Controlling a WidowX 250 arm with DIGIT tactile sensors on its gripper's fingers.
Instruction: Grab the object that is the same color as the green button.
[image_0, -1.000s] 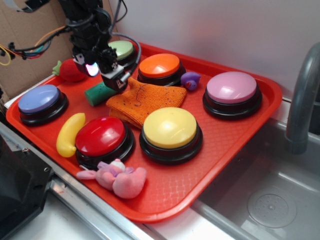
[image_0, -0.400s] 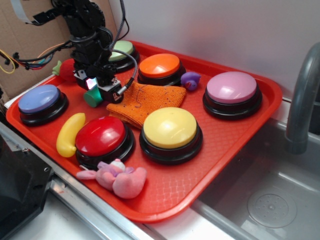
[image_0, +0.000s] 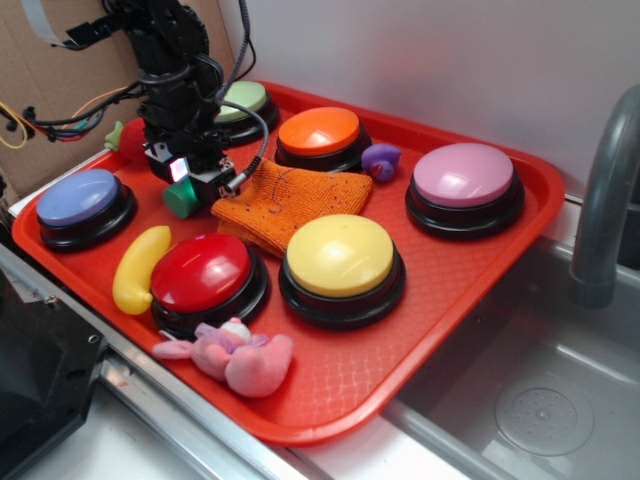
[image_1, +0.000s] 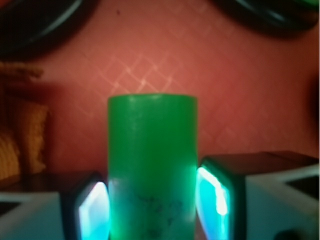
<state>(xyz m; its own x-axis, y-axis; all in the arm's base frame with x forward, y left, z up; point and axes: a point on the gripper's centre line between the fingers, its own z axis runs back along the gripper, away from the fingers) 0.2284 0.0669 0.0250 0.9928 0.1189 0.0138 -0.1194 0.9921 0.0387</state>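
Gripping the green cylinder (image_1: 152, 165), the pincer (image_1: 152, 207) has one glowing pad (image_1: 94, 210) pressed to its left side and the other to its right, as the wrist view shows at close range. Faint dark specks mark the cylinder's lower part, and its far end points out over the red tray (image_1: 210, 80).

From the exterior view, the pincer (image_0: 190, 178) hangs low over the back left part of the tray (image_0: 470, 290), with the cylinder's round green end (image_0: 179, 198) poking out below it toward the front. Whether the cylinder is touching the tray floor or lifted just off it cannot be told. It sits just left of the orange knitted cloth (image_0: 295, 205) and between the blue-lavender button (image_0: 82, 203) and the green button (image_0: 243, 103), which stands behind the arm at the tray's back edge.

Also on the tray are an orange button (image_0: 320, 135), a pink button (image_0: 464, 183), a yellow button (image_0: 340, 262) and a red button (image_0: 203, 277). A yellow banana toy (image_0: 139, 266) lies touching the red button's left side, a pink plush toy (image_0: 238, 357) lies near the front rim, a small purple toy (image_0: 381, 159) sits beside the orange button, and a red strawberry toy (image_0: 130, 140) is partly hidden behind the arm. A grey faucet (image_0: 605, 190) rises at the right above the sink (image_0: 540, 400).
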